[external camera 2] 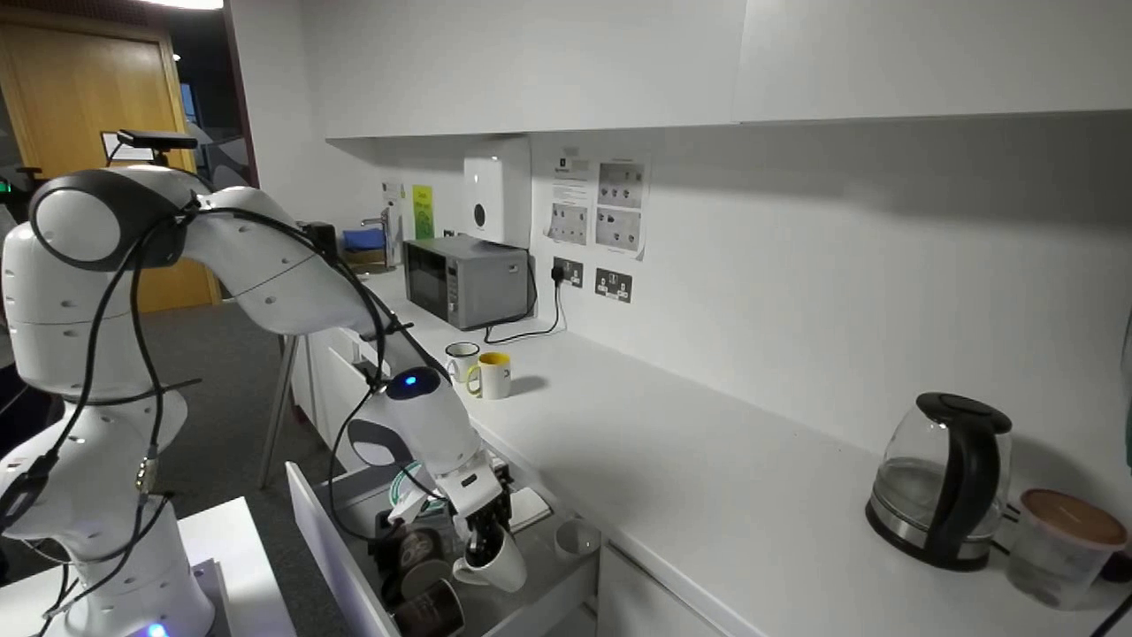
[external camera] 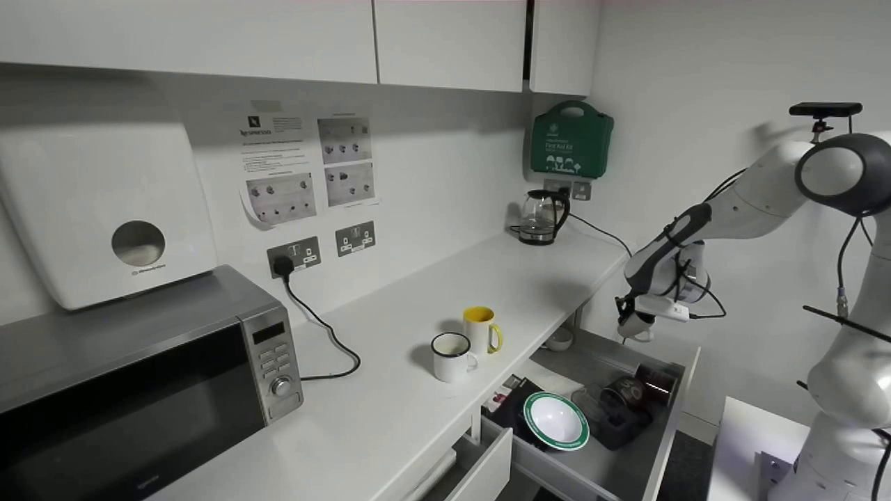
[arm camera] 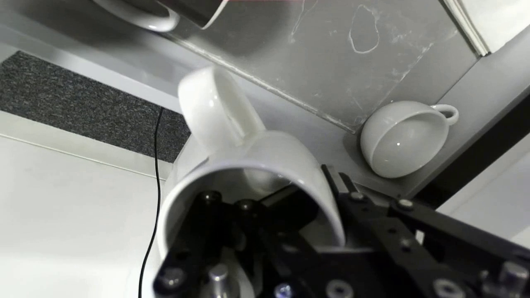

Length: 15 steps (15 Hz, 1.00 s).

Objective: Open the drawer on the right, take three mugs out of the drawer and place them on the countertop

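My gripper [arm camera: 316, 188] is shut on the wall of a white mug [arm camera: 265, 153], one finger inside it and the other outside. This mug [external camera 2: 502, 566] hangs tilted over the pulled-out drawer [external camera 2: 323, 548], near its end wall; in an exterior view the gripper partly hides the mug [external camera: 639, 325]. On the white countertop [external camera: 390, 410] two mugs stand upright side by side: a white mug with a dark rim [external camera: 452, 365] and a mug with yellow inside and handle [external camera: 479, 335]. A pale cup [arm camera: 405, 140] lies tipped in a drawer corner.
Inside the drawer are a green-rimmed white bowl [external camera: 555, 421], dark printed mugs [external camera 2: 433, 610] and papers. A narrower drawer [external camera: 484, 473] beside it is also pulled out. On the countertop stand a kettle [external camera 2: 942, 482], a lidded container [external camera 2: 1066, 548] and a microwave [external camera: 139, 390].
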{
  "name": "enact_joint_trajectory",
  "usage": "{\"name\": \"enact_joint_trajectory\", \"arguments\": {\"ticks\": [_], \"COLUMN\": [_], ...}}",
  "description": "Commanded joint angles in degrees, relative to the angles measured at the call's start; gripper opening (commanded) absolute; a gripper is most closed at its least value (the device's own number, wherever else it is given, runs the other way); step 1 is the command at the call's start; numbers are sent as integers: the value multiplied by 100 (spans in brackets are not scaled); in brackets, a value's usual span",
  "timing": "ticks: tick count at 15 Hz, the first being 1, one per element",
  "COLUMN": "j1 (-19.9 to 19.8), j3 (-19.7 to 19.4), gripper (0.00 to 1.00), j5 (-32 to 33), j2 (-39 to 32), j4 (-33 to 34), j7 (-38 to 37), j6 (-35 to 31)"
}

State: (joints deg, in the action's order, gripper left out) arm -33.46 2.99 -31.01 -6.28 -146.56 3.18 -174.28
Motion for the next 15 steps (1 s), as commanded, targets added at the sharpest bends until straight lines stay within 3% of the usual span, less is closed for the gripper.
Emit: {"name": "enact_joint_trajectory", "arguments": {"ticks": [1, 2, 5, 7, 11, 15], "j1": [697, 449, 667, 598, 273, 242], "j3": [-784, -606, -1061, -1149, -727, -207], "gripper": [2, 2, 2, 2, 2, 2], "j5": [971, 1575, 3142, 4169, 6071, 7128], "j2": [562, 618, 798, 994, 1497, 1826], "j4": [-333, -353, -222, -38, 328, 610], "j7": [-570, -959, -1740, -2220, -3492, -4390], "j6": [-221, -284, -292, -137, 270, 614]}}
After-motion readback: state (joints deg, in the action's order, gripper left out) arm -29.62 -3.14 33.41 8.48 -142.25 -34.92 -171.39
